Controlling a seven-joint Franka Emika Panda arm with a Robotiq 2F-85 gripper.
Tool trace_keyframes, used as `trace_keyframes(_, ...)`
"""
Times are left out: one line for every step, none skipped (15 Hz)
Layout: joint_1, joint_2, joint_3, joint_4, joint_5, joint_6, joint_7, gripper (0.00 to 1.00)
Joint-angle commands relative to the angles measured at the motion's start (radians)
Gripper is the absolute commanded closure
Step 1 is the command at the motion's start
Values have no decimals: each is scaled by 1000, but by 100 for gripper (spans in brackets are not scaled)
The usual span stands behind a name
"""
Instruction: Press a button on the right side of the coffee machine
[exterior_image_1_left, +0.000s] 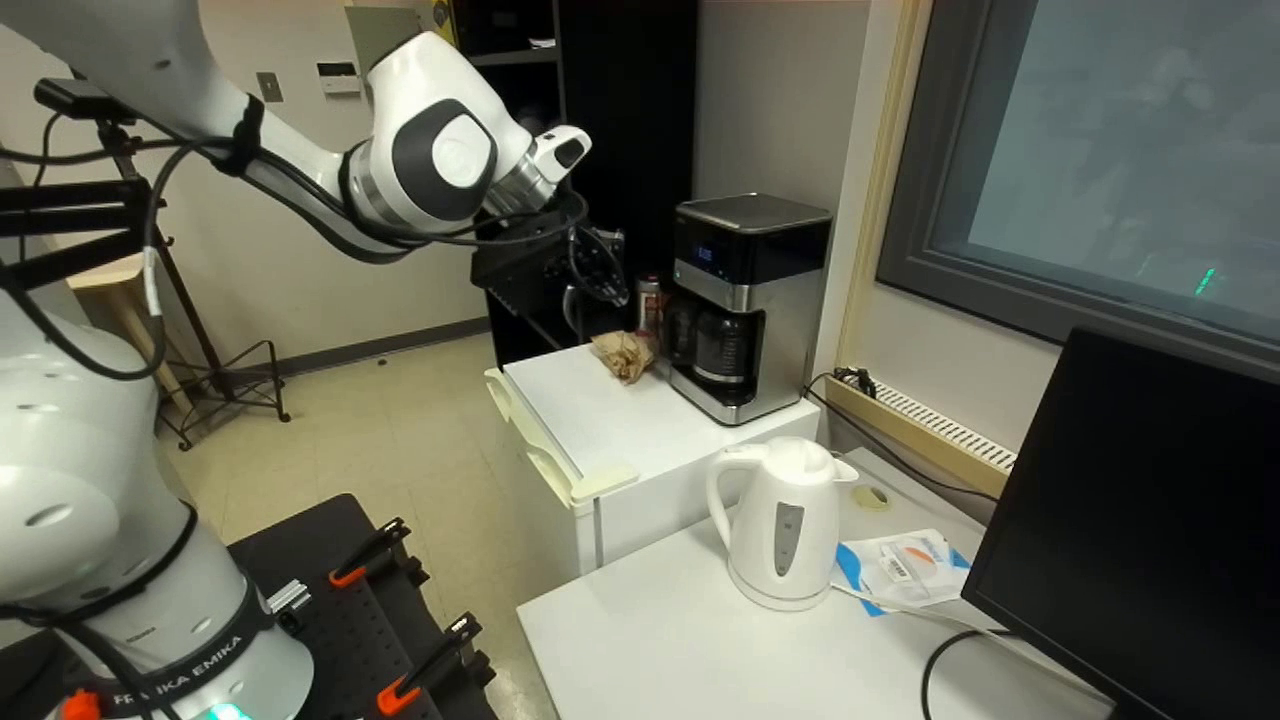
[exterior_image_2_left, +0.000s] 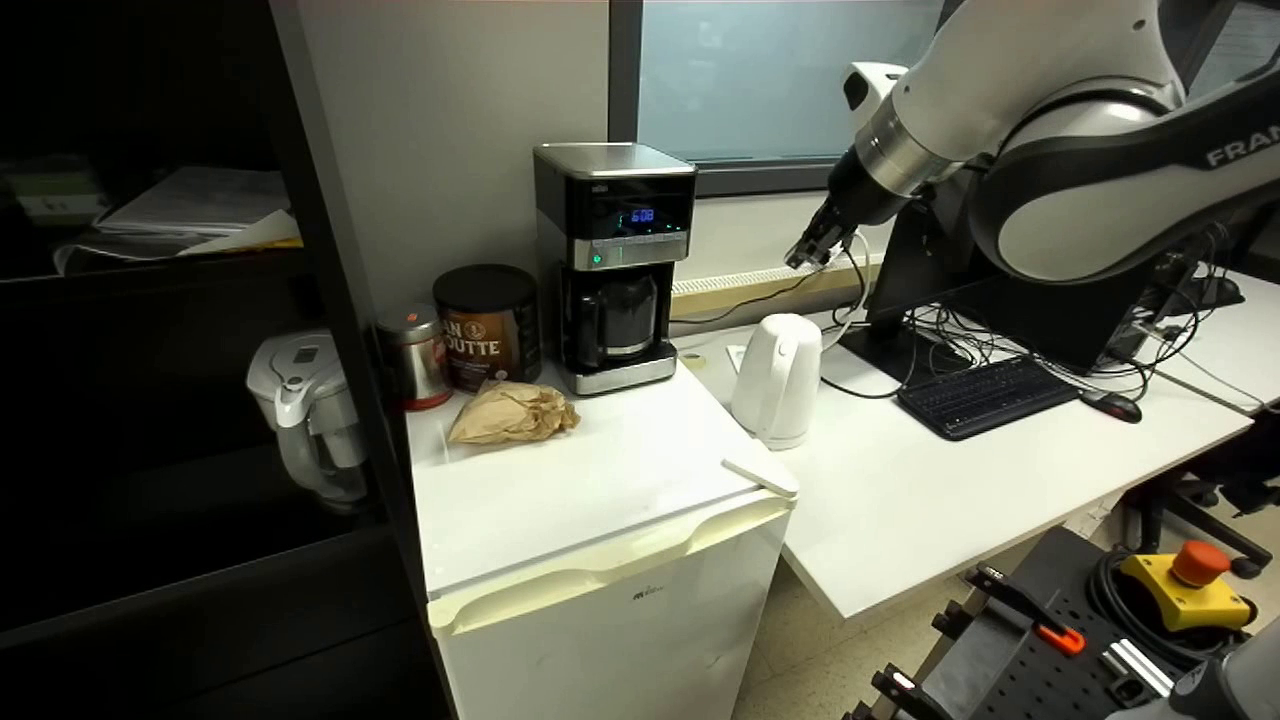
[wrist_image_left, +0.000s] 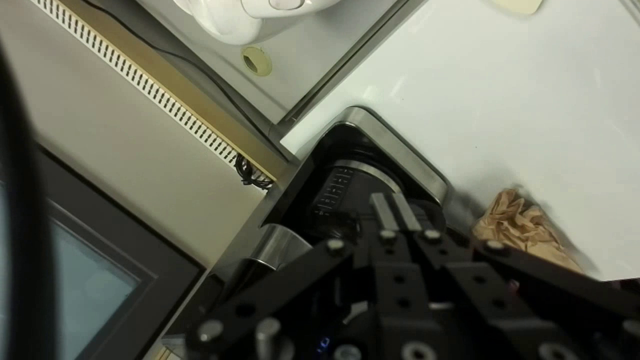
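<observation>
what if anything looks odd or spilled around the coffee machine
No spill shows. Mildly odd: the crumpled brown paper bag on the mini fridge near the coffee machine; it looks like litter, though it may hold something. The machine stands upright with its carafe in place.

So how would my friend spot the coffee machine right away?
Find the white fridge beside the black shelving in an exterior view. On top, the coffee machine stands tall, boxy, black and silver. Unlike the brown canister and paper bag near it, it shows glowing blue numbers.
</observation>
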Motion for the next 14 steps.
trace_keyframes(-120, 90, 73, 54, -105, 100, 101, 96)
trace_keyframes(-152, 108, 93, 68, -132, 117, 126, 97)
trace_keyframes(-182, 123, 113, 81, -158, 134, 151, 98)
trace_keyframes(-208, 138, 131, 96, -180, 143, 172, 97)
trace_keyframes(-237, 155, 151, 113, -203, 153, 197, 98)
trace_keyframes(-261, 172, 168, 132, -223, 161, 220, 96)
trace_keyframes(-282, 188, 184, 150, -241, 166, 243, 97)
trace_keyframes(-299, 204, 198, 167, -256, 172, 264, 96)
trace_keyframes(-317, 220, 213, 185, -273, 177, 287, 97)
trace_keyframes(-332, 235, 226, 200, -290, 178, 308, 97)
trace_keyframes(-345, 250, 239, 216, -307, 181, 329, 97)
trace_keyframes(-357, 266, 250, 231, -326, 183, 350, 98)
trace_keyframes(-367, 280, 260, 245, -345, 180, 372, 97)
trace_keyframes(-375, 297, 269, 260, -364, 179, 393, 97)
